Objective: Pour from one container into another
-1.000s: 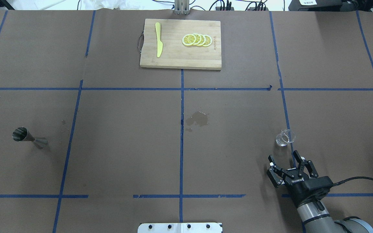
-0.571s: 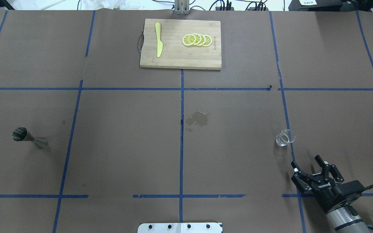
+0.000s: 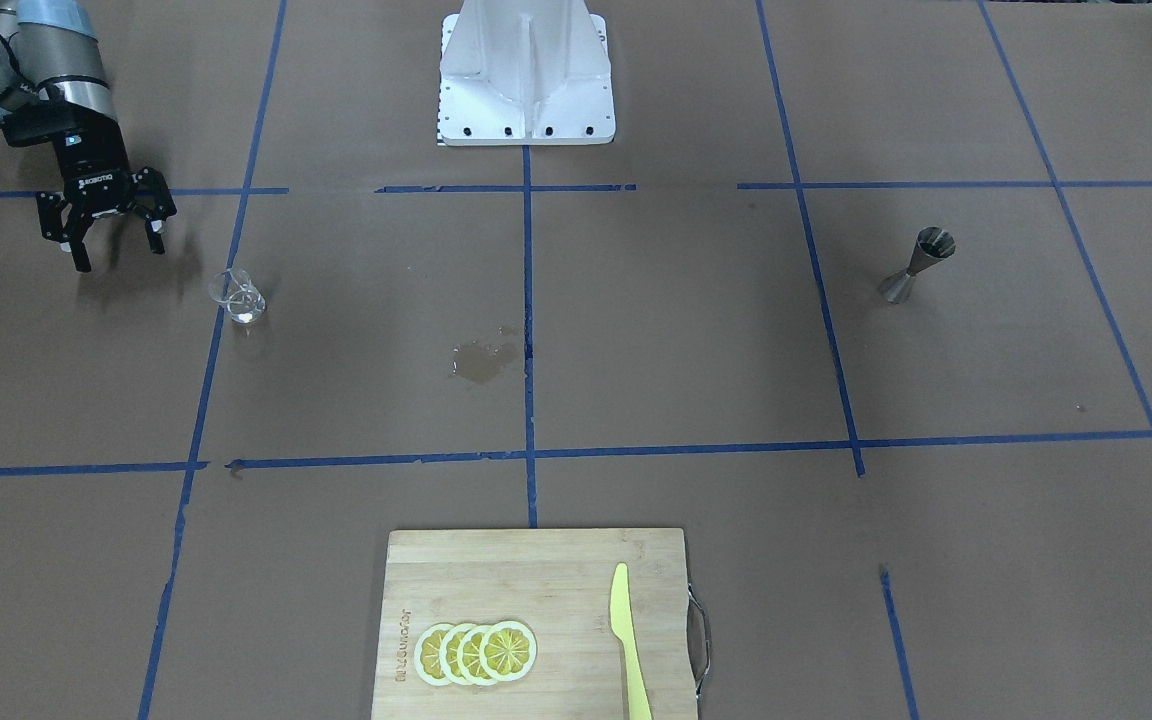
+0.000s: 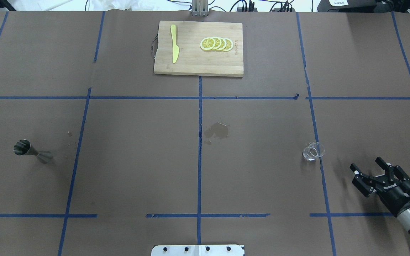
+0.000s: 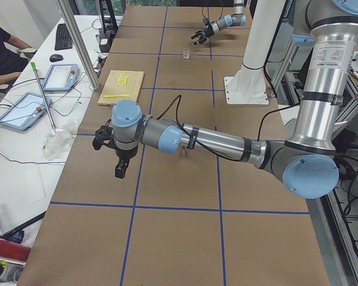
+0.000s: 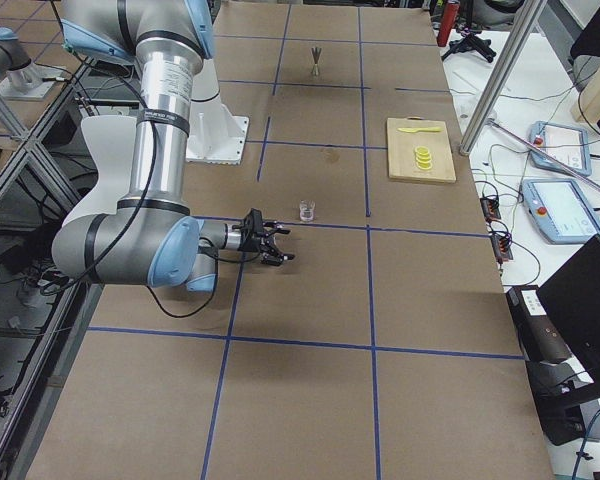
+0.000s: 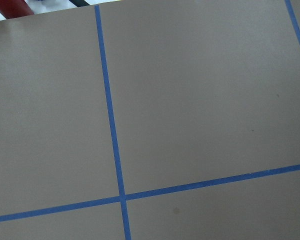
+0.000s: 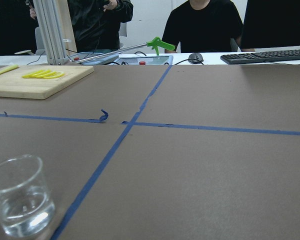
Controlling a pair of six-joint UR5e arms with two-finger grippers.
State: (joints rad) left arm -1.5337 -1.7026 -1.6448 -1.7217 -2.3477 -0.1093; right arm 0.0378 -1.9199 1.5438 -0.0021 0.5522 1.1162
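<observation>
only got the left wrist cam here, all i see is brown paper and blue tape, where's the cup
Observer: The cup stands upright on the robot's right side of the table, beside a blue tape line.
Operator: anything in it
Observer: Yes, the right wrist view shows clear liquid in its lower part.
Operator: is an arm holding it
Observer: No. The right gripper is apart from it, jaws open and empty.
</observation>
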